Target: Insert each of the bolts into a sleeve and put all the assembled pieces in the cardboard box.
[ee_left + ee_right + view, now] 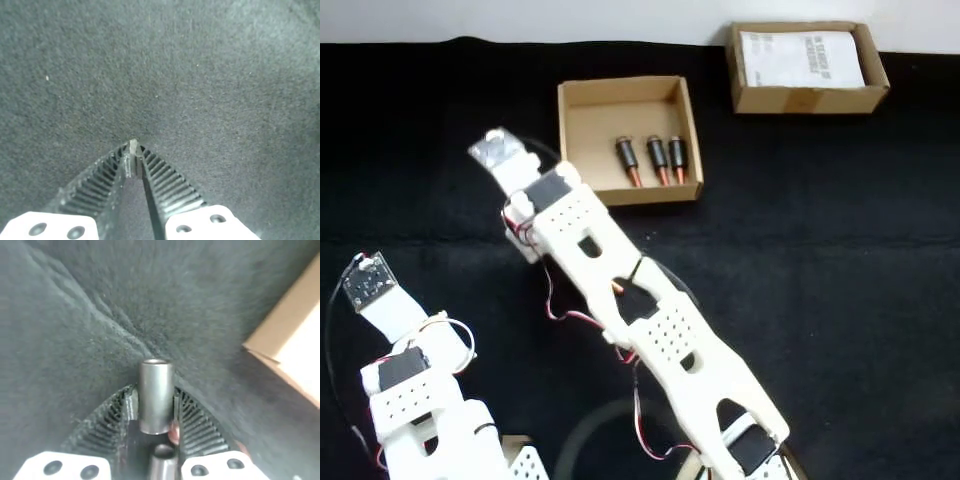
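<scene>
Holding sleeve [155, 395] in your right gripper [155, 391], jaws clamped on its sides, long axis along fingers. Cardboard box [650, 192] just beside it, three assembled pieces [657, 155] inside; right arm nearer. Your left gripper [132, 150] pinched shut, well apart from box.

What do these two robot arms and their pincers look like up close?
The left arm and right arm are white plastic shells dotted with small holes and larger cutouts. Black motors sit inside them, and thin red and white wires loop between the joints. The left gripper and right gripper have black, ridged fingers on white mounts with round screw holes.
</scene>
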